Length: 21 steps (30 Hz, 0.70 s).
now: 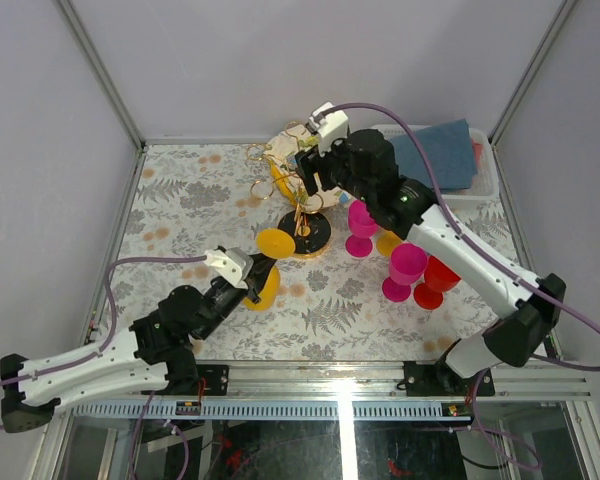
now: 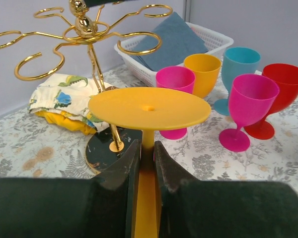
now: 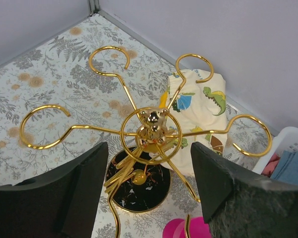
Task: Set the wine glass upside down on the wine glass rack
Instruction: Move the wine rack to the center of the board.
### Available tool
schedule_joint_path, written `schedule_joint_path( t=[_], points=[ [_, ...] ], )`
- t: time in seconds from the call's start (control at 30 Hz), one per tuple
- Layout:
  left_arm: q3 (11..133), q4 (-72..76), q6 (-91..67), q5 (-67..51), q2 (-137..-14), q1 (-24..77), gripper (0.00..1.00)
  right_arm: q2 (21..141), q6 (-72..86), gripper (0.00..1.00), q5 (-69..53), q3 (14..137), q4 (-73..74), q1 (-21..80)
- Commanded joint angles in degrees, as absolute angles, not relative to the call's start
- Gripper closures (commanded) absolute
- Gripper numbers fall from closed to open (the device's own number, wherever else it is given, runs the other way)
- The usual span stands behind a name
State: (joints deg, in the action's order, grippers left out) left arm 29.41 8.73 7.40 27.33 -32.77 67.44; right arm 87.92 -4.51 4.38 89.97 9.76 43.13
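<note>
Stem grip first: your left gripper (image 2: 146,145) is clamped on the stem of the yellow wine glass (image 2: 149,108), just behind the foot. The flat foot leads and the bowl trails back towards the wrist. That hold looks chosen so the stem can slide into a loop while the foot catches on the wire.

In the top view the glass is held high over the table (image 1: 180,200), with the rack (image 1: 308,228) close by at about 1 o'clock from it. No loop has the stem in it yet, so the hanging step is yet to be done.

Your right gripper (image 3: 149,146) hovers over the rack's crown, jaws well apart on either side of the central knob and gripping nothing. I judge it is placed to steady the stand.

Mind the spare glasses (image 1: 405,265) crowded at 3 o'clock of the black base, and the dinosaur cloth (image 3: 198,99) behind it at 11 o'clock. The loops on your side look the freest.
</note>
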Motion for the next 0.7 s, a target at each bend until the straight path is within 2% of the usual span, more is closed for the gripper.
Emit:
schedule_joint_path(
  t=[0.0,0.1,0.33,0.53,0.67],
  points=[
    [26.3,21.5,11.8,28.0,-32.0,65.7,1.00,82.1,-3.5,0.25,3.8,87.7,6.5,43.0],
    [26.0,21.9,9.8,18.4,-33.1,58.4,1.00,79.2,-3.3,0.24,4.4,85.5,6.3,43.1],
    [27.3,24.6,2.9,5.1,-34.7,37.3,1.00,71.8,-2.7,0.23,6.7,80.4,6.9,43.0],
    [32.5,18.9,8.0,-5.1,-35.7,26.4,1.00,66.2,-1.1,0.23,7.7,75.4,6.2,43.1],
    [32.2,25.7,5.4,-13.8,-41.2,17.6,1.00,64.1,-0.1,0.22,7.6,72.9,6.2,43.1]
  ],
)
